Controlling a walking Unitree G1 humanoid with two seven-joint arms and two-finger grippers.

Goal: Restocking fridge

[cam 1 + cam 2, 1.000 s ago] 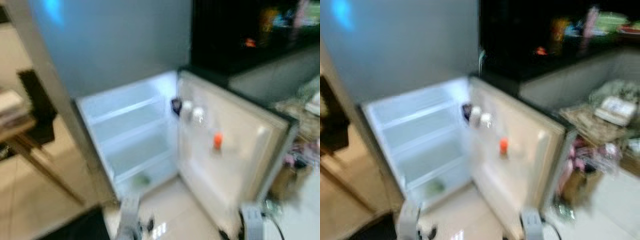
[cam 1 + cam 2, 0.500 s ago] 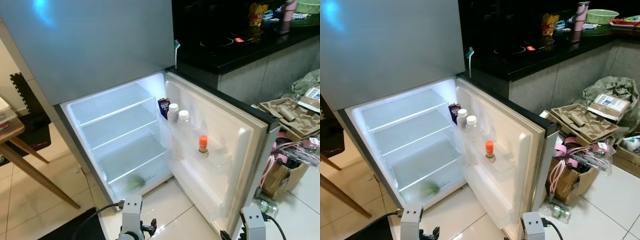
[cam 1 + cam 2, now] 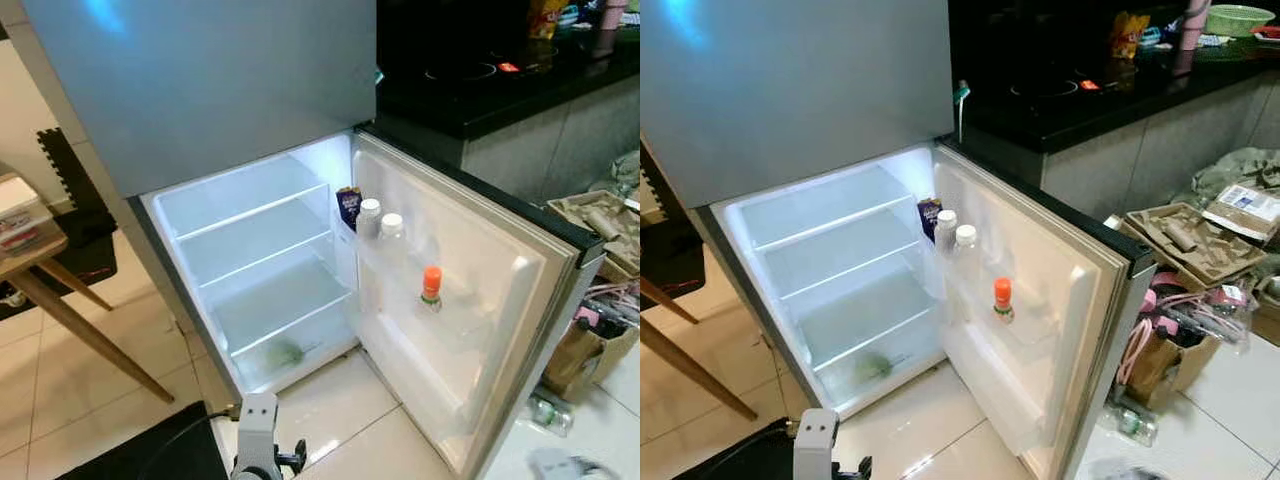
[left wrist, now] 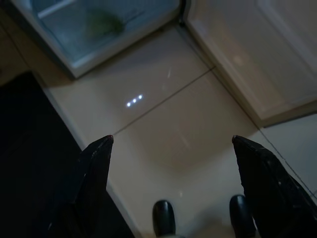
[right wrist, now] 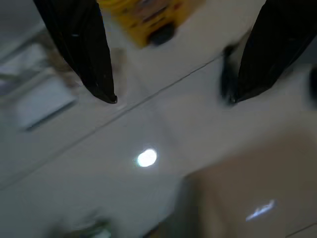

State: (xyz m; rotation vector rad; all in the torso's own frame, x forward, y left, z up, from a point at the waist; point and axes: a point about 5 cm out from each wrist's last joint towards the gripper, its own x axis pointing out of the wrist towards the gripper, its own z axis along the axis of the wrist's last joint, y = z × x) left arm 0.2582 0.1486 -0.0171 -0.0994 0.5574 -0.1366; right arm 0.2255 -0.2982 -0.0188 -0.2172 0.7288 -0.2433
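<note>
Standing before the open fridge with its door swung right, the robot hangs both the left gripper and right gripper wide and empty over the tiled floor; walking closer risks clipping that door and toppling the door-shelf bottles.

The fridge stands open, its door swung to the right. Two white-capped bottles and an orange-capped bottle sit in the door racks. Something green lies on the fridge's lowest level. A black worktop runs behind the door.
</note>
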